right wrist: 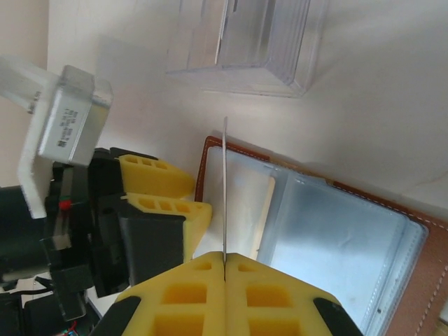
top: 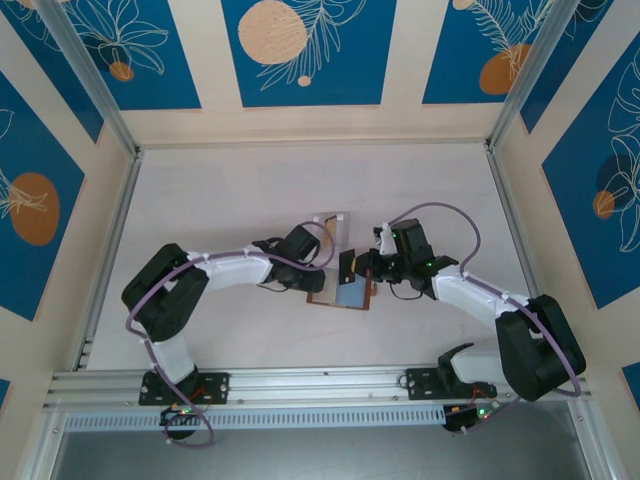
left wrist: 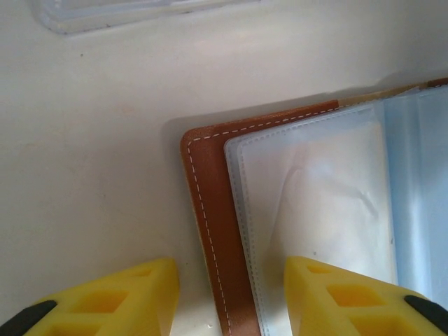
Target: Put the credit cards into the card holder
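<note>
The right gripper point(right wrist: 224, 269) pinches a credit card point(right wrist: 225, 189) edge-on — above the open card holder point(right wrist: 336, 241). The left gripper point(left wrist: 231, 283) gapes, astride its brown edge.

Bright, even, diffuse light. In the left wrist view the surface point(left wrist: 91, 161) looks washed pale, soft shadow hugs the card holder point(left wrist: 210, 210) at eleven o'clock, and the left tool's fingers point(left wrist: 119, 297) blur.

Card holder point(top: 352, 293) lies open on table point(top: 230, 200). Clear box point(top: 331, 222) sits just behind it. One card point(right wrist: 225, 196) is held tilted over the holder.
</note>
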`<state>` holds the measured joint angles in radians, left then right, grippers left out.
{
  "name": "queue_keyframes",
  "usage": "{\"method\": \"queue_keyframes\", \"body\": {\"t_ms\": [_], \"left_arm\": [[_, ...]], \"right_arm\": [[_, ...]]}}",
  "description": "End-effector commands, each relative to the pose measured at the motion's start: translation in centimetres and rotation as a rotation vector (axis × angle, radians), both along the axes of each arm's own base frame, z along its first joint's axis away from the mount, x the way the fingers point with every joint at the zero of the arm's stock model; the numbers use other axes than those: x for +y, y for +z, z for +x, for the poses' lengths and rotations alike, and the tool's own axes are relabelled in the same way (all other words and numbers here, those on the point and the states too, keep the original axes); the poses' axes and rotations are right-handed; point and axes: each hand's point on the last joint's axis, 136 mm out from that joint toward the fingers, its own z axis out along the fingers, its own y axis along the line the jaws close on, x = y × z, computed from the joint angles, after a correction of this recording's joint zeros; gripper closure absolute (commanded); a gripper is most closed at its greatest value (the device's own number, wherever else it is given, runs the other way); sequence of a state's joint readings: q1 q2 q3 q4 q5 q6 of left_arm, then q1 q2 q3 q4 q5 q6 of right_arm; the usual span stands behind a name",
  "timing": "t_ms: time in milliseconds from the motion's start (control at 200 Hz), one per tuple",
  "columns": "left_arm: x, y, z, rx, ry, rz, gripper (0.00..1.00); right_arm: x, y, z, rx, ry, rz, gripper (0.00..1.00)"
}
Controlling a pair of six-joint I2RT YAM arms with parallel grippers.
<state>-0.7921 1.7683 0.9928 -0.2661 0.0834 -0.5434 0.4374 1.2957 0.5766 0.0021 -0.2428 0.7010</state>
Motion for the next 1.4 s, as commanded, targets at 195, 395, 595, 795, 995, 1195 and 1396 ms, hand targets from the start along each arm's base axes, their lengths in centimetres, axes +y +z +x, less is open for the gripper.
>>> {"method": "queue_keyframes", "body": {"t_ms": [195,395,595,795,995,1195,1396], "left_arm": [[2.3,-3.3,-2.8,0.089,0.012,0.072,0.57],[2.3,-3.4,-2.9,0.093,0.011,0.07,0.57],[2.1,-3.3,-2.9,0.092,0.008,0.064,0.57],[2.3,-3.3,-3.0,0.093,0.009,0.068,0.57],[2.4,-3.3,-3.1,0.094,0.009,0.069,0.57],[2.4,-3.3,-3.2,0.094,0.006,0.071,0.57],[2.4,-3.4,-3.2,0.099,0.006,0.073,0.57]], "right_arm": [[0.9,-2.0,0.5,-0.032,-0.041,0.023,1.0],[0.8,-3.1,0.4,-0.027,-0.075,0.004,1.0],[0.4,-4.1,0.1,-0.028,-0.097,-0.036,1.0],[-0.3,-4.5,-0.2,-0.048,-0.128,-0.071,1.0],[-0.6,-4.8,-0.7,-0.055,-0.144,-0.084,1.0],[-0.8,-5.1,-1.2,-0.065,-0.154,-0.101,1.0],[-0.8,-5.4,-1.5,-0.073,-0.157,-0.114,1.0]]}}
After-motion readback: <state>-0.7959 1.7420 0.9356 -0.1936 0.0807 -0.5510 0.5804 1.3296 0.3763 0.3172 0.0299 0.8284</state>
